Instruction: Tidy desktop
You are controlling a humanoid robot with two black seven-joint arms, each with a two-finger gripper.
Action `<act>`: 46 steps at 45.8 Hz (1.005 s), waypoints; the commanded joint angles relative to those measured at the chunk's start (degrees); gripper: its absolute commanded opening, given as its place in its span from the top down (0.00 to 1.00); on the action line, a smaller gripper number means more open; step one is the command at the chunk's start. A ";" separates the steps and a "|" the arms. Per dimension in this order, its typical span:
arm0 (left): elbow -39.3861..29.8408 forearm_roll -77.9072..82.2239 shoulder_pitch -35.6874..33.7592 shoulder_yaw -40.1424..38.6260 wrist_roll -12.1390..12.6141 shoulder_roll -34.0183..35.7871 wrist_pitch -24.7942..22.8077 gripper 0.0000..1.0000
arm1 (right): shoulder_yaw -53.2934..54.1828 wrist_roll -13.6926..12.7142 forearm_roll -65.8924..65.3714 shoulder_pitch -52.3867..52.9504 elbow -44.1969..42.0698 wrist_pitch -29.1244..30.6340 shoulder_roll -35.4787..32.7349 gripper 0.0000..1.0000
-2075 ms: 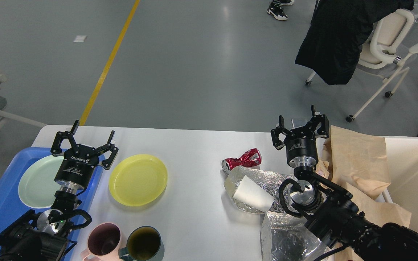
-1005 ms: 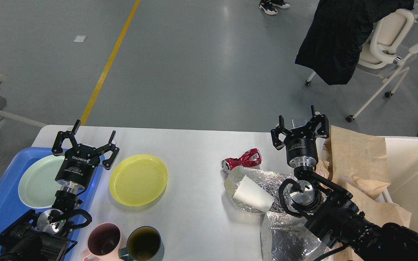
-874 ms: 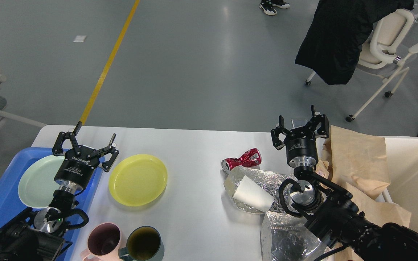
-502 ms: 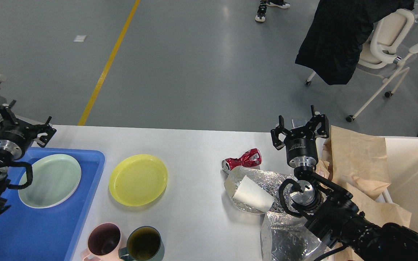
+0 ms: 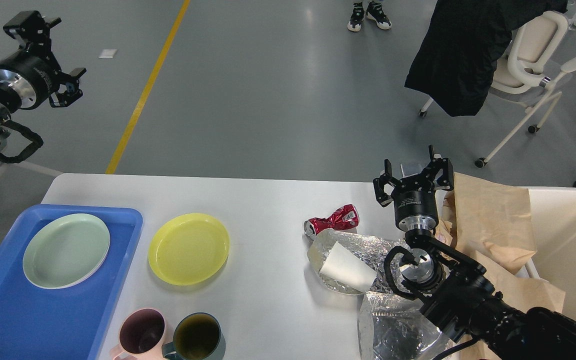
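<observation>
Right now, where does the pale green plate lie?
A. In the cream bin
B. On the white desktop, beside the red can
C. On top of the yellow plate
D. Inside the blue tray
D: the pale green plate rests inside the blue tray, apart from the yellow plate.

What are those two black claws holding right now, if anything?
Nothing. The left end effector is raised off beyond the desktop with nothing between its fingers; the right end effector stands open and empty above the desktop's far edge, near the crushed red can.
</observation>
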 commanded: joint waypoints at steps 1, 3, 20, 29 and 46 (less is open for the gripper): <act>-0.82 0.04 -7.66 16.05 0.09 -0.51 -0.26 0.00 | 0.00 0.00 0.08 0.00 0.00 0.00 0.00 0.00; -2.23 0.04 -10.82 21.59 0.09 -0.59 -0.44 0.00 | 0.00 0.00 -0.01 0.00 0.00 0.00 0.00 0.00; -26.48 0.04 -34.30 70.12 0.00 -5.69 -10.36 0.00 | 0.00 0.00 -0.01 0.00 0.00 0.00 0.00 0.00; -36.06 0.04 -35.18 74.08 -0.09 -6.13 -19.86 0.00 | 0.00 -0.09 0.08 0.00 0.18 0.00 0.00 0.00; -50.75 -0.05 -49.50 93.49 -6.15 -6.92 -22.59 0.00 | 0.00 -0.09 -0.01 0.00 0.35 0.00 0.00 0.00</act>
